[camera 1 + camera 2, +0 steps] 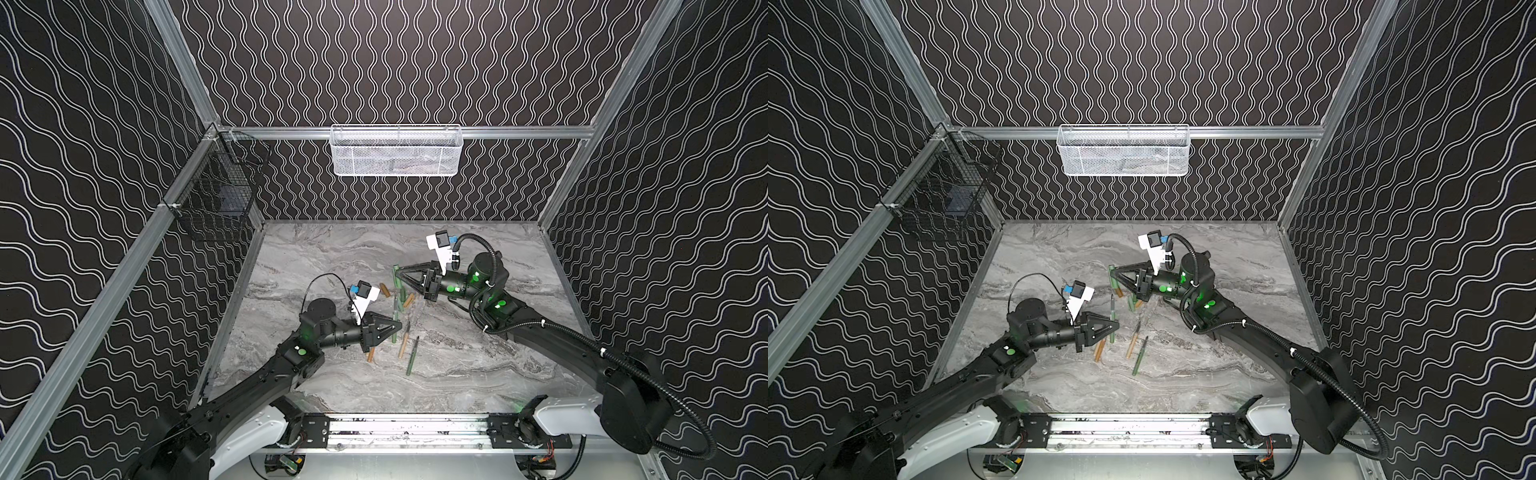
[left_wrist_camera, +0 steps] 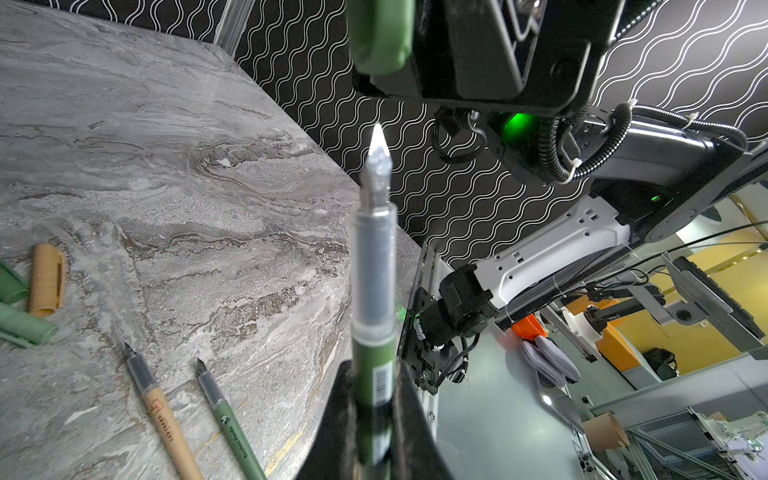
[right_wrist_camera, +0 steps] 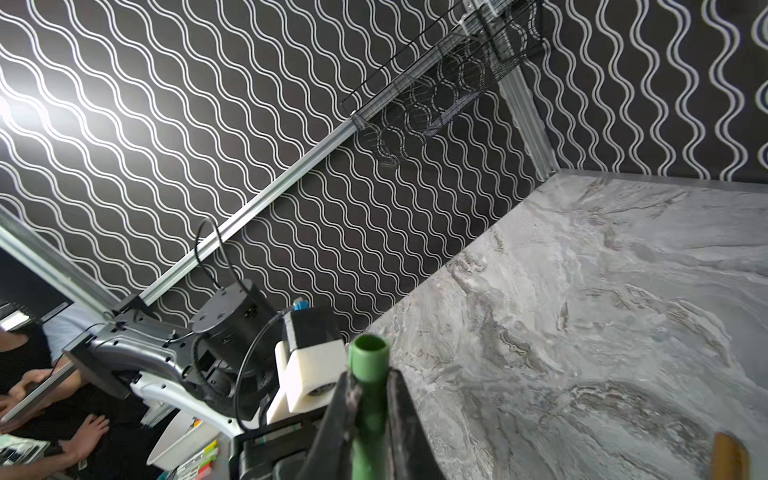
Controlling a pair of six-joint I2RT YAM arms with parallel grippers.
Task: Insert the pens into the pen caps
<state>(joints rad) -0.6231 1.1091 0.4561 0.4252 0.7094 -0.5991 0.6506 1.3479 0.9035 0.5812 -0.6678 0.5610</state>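
My left gripper (image 1: 397, 326) (image 2: 374, 376) is shut on a green pen (image 1: 394, 318) (image 1: 1112, 318) (image 2: 374, 291), held off the table with its silvery tip toward the right gripper. My right gripper (image 1: 399, 275) (image 3: 369, 384) is shut on a green pen cap (image 1: 397, 277) (image 1: 1112, 277) (image 3: 369, 365) whose open mouth faces the left arm; the left wrist view shows this cap (image 2: 380, 37) just beyond the pen tip, with a gap between them. On the table lie a tan pen (image 1: 404, 343), another green pen (image 1: 412, 357), a tan pen (image 1: 371, 354) partly under the left gripper, and loose caps (image 1: 385, 289) (image 1: 409, 300).
A white mesh basket (image 1: 396, 151) hangs on the back wall and a black wire basket (image 1: 220, 195) on the left wall. A tan cap (image 2: 46, 280) and green caps (image 2: 25, 328) lie near the loose pens. The metal rail (image 1: 407, 432) runs along the table's front edge.
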